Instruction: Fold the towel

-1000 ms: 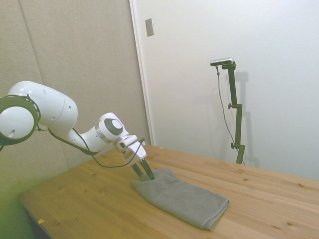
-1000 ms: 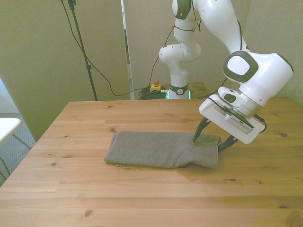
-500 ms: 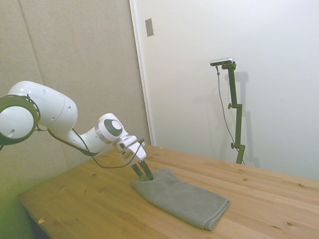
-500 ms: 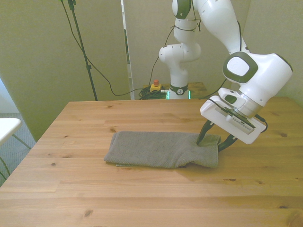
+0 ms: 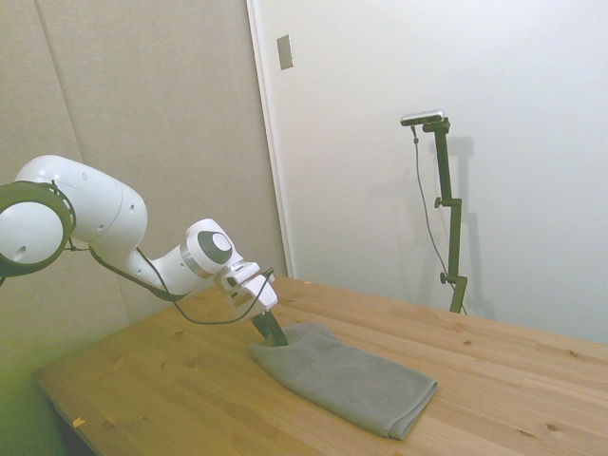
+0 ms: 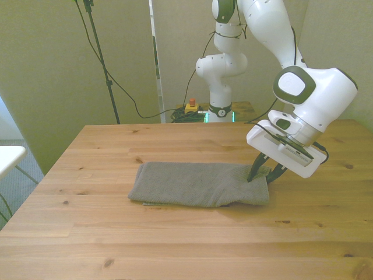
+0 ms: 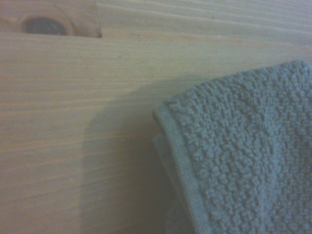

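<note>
Grey terry, the towel (image 6: 198, 184) lies flat in doubled layers on the wooden table (image 6: 175, 245). The gripper (image 6: 263, 175) is closing on the towel's end toward the front view's right, fingers still partly open.

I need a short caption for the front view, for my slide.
Robot gripper closing on the end of a grey towel lying on a wooden table.

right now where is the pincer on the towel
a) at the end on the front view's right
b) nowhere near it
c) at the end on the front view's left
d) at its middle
a: the pincer is closing on the towel at that end, still partly open.
</note>
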Motion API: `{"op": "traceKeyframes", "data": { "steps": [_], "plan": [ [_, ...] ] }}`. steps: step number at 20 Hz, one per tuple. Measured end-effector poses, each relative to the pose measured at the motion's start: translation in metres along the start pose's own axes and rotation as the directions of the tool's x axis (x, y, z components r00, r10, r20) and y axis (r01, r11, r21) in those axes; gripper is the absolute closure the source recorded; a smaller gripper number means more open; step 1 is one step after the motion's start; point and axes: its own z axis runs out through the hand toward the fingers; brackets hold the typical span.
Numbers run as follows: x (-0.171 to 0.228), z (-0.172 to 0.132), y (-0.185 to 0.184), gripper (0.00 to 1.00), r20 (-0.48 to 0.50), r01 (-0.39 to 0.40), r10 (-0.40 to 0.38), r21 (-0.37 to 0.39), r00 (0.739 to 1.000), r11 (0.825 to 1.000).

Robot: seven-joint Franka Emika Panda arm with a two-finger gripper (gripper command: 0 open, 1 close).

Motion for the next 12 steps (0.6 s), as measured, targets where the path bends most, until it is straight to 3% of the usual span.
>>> {"op": "traceKeyframes", "data": {
  "steps": [6,12],
  "plan": [
    [-0.002,-0.013,0.009,1.00,0.089,0.007,-0.010,0.040,0.996,0.999],
    [0.017,-0.058,0.037,1.00,0.134,-0.001,-0.014,0.105,0.991,0.994]
  ]
}}
